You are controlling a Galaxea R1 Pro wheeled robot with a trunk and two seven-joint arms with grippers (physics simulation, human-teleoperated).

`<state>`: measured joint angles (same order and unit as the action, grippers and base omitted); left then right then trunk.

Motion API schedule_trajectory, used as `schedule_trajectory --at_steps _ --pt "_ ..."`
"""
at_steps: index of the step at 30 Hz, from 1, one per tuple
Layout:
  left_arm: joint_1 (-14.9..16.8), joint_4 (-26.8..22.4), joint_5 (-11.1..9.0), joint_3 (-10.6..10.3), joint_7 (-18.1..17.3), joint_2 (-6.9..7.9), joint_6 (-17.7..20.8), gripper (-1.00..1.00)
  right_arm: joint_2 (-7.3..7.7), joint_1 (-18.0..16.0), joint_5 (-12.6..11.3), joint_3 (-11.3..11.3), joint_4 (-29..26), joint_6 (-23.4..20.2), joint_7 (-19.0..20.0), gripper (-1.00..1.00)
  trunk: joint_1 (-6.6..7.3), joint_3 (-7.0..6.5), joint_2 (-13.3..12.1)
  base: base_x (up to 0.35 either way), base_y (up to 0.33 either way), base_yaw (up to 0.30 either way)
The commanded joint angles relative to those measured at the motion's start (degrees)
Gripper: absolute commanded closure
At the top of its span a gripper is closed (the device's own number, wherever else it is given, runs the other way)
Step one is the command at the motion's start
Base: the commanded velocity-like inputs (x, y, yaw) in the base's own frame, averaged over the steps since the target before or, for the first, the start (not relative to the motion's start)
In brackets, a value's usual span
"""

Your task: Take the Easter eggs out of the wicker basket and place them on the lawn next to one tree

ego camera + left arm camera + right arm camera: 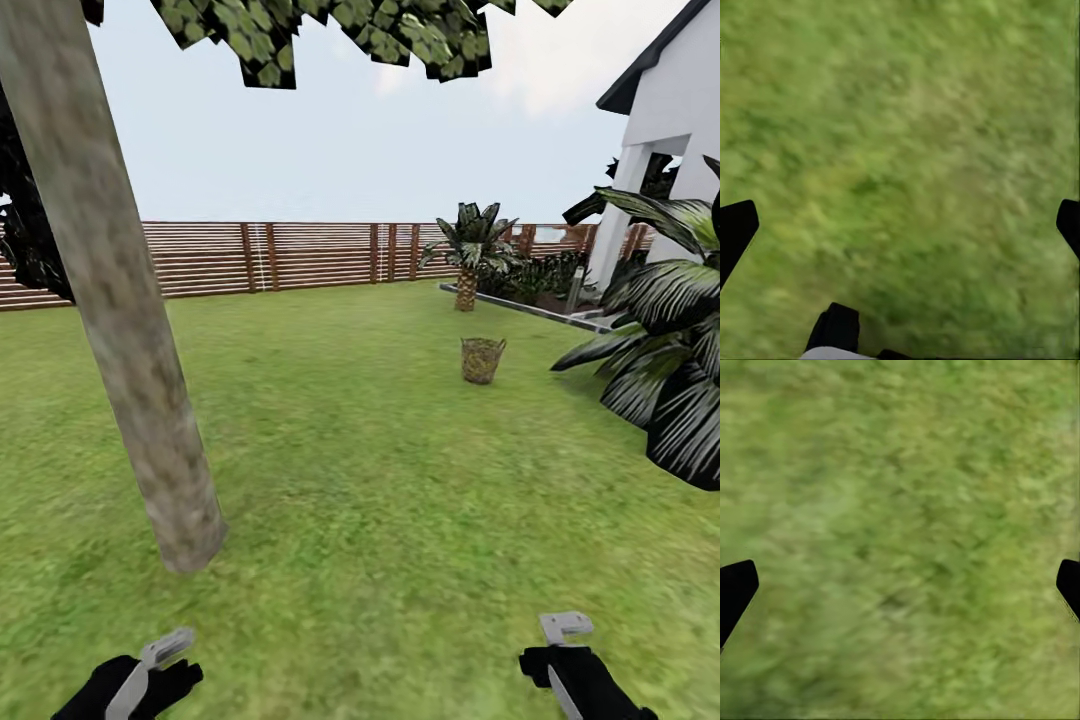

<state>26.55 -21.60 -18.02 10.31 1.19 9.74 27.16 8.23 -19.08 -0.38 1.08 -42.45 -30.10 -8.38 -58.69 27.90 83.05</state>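
The basket stands on the lawn well ahead and right of centre, nearer the right gripper than the left gripper, both jaws spread and empty, tree at left

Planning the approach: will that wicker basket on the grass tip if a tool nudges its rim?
Probably yes: the wicker basket looks open-weave, so likely light, and stands tall on a narrower base. The lawn looks flat, so it may slide before tipping.
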Motion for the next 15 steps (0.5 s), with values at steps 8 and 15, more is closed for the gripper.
schedule_trajectory --at_steps 8,15 --pt "4.84 6.21 -0.43 0.03 -0.25 -0.32 -4.37 -1.00 0.66 -0.07 -0.19 -0.18 -2.41 -0.22 0.06 -1.00 -0.03 0.07 0.03 0.338 -0.074 0.000" --pt "4.91 -0.06 -0.27 -0.14 -0.22 -0.18 -0.51 -1.00 0.55 -0.08 -0.20 -0.27 -3.24 -1.90 -0.05 -1.00 -0.03 0.07 0.03 0.338 -0.074 0.000"
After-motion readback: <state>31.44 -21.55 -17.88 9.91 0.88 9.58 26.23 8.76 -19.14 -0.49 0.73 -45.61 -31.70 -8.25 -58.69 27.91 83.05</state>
